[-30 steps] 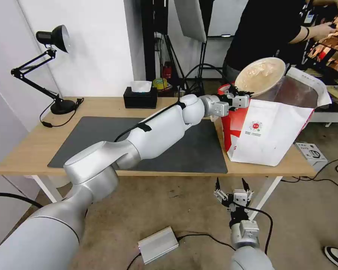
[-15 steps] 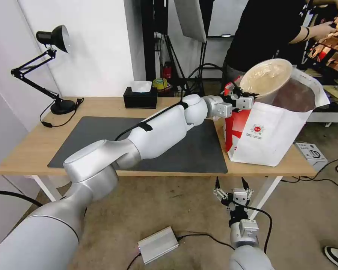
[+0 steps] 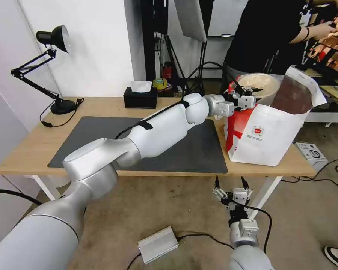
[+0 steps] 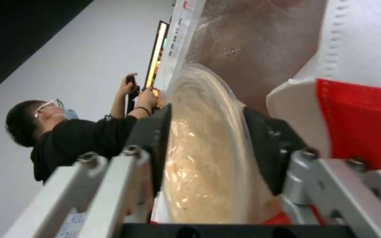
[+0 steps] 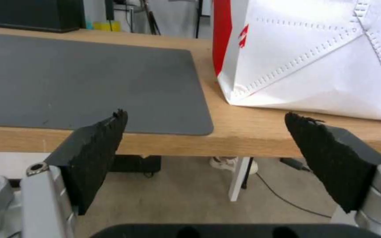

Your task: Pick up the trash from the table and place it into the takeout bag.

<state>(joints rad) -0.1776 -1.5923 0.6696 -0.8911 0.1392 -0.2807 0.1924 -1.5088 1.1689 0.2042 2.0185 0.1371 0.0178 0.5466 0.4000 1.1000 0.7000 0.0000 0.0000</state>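
Note:
My left gripper (image 3: pixel 248 91) is opening at the rim of the beige paper-pulp bowl (image 3: pixel 261 83), releasing it partly sunk in the mouth of the takeout bag (image 3: pixel 266 135). The white-and-red bag stands on the right end of the table (image 3: pixel 30 146). In the left wrist view the bowl (image 4: pixel 203 158) sits between the fingers of the left gripper (image 4: pixel 206 114), with the bag's red edge (image 4: pixel 362 122) beside it. My right gripper (image 3: pixel 232 183) hangs open below the table's front edge, facing the bag (image 5: pixel 314 59).
A dark grey mat (image 3: pixel 101 131) covers the table's middle. A black tissue box (image 3: pixel 140 98) and a black desk lamp (image 3: pixel 52 37) stand along the back edge. A silver box (image 3: pixel 157 244) and cables lie on the floor. A person stands behind the bag.
My left gripper has opened, letting the beige bowl sink from above the bag's rim into its mouth, and the bowl has tipped flatter. The right arm has not moved.

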